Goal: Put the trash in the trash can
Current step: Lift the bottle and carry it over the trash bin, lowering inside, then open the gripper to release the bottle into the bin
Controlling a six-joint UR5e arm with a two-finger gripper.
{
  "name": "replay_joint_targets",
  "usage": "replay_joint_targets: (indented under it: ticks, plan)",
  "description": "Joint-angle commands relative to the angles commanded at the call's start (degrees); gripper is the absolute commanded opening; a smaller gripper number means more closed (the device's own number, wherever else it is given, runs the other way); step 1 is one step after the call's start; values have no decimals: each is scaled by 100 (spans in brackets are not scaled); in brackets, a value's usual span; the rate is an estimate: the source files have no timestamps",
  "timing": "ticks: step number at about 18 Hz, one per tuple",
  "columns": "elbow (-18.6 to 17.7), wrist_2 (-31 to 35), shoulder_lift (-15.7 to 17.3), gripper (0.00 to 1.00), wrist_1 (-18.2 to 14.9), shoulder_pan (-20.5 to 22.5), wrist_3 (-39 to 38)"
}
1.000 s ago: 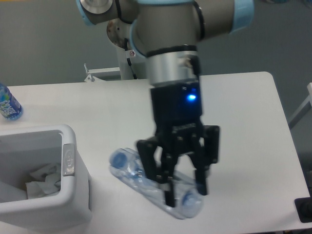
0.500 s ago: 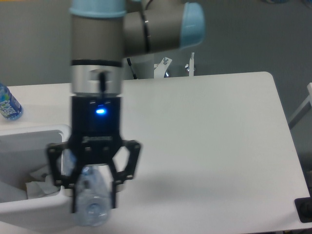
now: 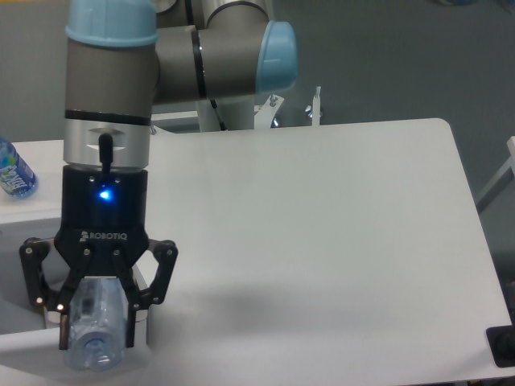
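Observation:
My gripper (image 3: 96,342) hangs at the lower left, shut on the trash, a clear crinkled plastic bottle (image 3: 95,325) held lengthwise between the fingers with one end pointing toward the camera. The bottle is off the table and sits above the trash can (image 3: 19,344). The can's white front rim, part of its right wall, its back rim and some of its grey inside show around the gripper. The arm and gripper body hide most of the can's inside.
An upright bottle with a bright blue label (image 3: 12,172) stands at the table's far left edge. A small black object (image 3: 502,346) sits off the table's front right corner. Metal brackets (image 3: 314,106) stand behind the table's back edge.
The gripper has carried the bottle from the middle front of the table leftward, lowering it slightly, and now holds it over the trash can.

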Motion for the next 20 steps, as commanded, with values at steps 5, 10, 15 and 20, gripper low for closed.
replay_joint_targets:
  ticks: [5, 10, 15, 20]
  plan:
    - [0, -18, -9, 50, 0, -70, 9]
    - [-35, -18, -61, 51, 0, -176, 9]
    - [-96, -18, -158, 53, -9, -325, 9]
    - [-246, -18, -149, 66, -9, -352, 17]
